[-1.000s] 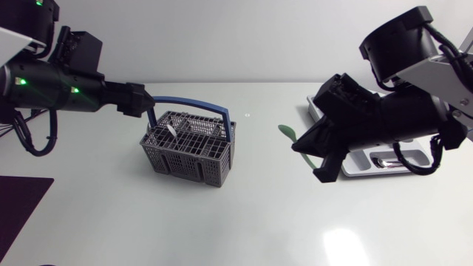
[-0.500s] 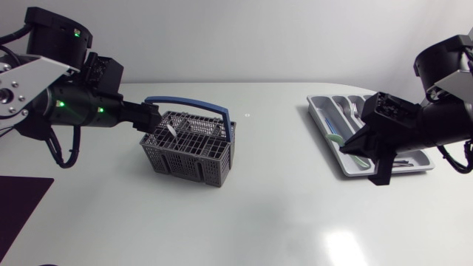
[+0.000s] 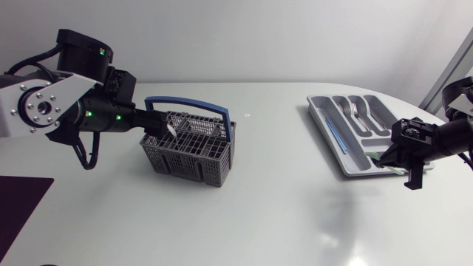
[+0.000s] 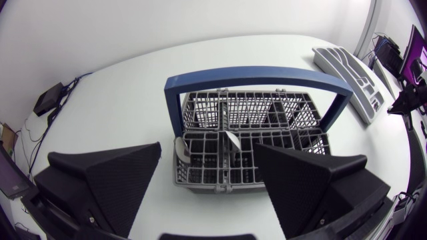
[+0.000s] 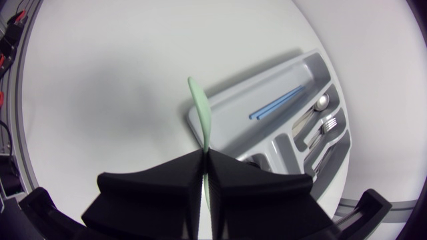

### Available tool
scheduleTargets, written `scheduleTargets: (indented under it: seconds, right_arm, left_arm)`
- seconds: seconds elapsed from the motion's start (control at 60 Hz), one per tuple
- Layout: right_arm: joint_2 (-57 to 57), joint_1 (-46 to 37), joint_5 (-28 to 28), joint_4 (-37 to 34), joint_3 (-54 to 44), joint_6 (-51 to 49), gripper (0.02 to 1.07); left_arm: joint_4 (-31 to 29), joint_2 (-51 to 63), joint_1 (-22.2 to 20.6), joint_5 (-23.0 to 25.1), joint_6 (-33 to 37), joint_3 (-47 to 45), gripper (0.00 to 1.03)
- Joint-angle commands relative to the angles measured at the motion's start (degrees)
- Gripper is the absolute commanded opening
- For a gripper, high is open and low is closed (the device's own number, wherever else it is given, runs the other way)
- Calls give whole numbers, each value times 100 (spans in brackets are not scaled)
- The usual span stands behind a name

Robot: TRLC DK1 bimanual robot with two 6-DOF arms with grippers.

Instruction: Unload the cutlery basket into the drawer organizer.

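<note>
The grey cutlery basket [image 3: 188,151] with a blue handle [image 3: 191,103] stands left of the table's middle. A pale utensil [image 4: 231,140] sticks up inside it. My left gripper [image 3: 151,120] is at the basket's left end, just above its rim. In the left wrist view this gripper [image 4: 208,147] is open, with the basket [image 4: 267,110] ahead of it. The grey drawer organizer [image 3: 325,122] lies at the right. My right gripper [image 3: 386,157] is over its near corner, shut on a light green spoon [image 5: 200,113] that points across the organizer's edge [image 5: 220,133].
The organizer holds blue sticks [image 5: 277,103], a metal spoon [image 5: 321,102] and forks [image 3: 358,109] in separate compartments. A dark mat [image 3: 18,207] covers the table's front left corner. The right arm is close to the table's right edge.
My right arm has carried the green spoon from the middle of the table to the organizer's near corner. My left arm has swung closer to the basket, its gripper staying at the left end.
</note>
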Motion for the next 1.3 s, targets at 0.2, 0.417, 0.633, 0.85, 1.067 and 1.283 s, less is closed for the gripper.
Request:
scheduleTargets:
  seconds: [0.2,0.417,0.633,0.85,1.067,1.283]
  right_arm:
    - [1377,-569,412,627,1053,-879,8]
    - [1922,-648,913,1154,1255,-1143,8]
    - [2063,-736,1071,1224,1229,-1239,37]
    - [1852,-692,1159,1233,1106,-1195,71]
    - [1175,-454,1054,1277,948,-659,95]
    - [481,-24,992,1365,587,114,102]
  left_arm:
    - [222,360,-157,-262,-256,-36,97]
    - [336,457,-157,-367,-344,-27,96]
    - [372,553,-175,-411,-458,-53,96]
    - [433,606,-263,-596,-555,-71,96]
    - [459,606,-307,-851,-599,-27,93]
    - [372,694,-430,-1228,-687,61,91]
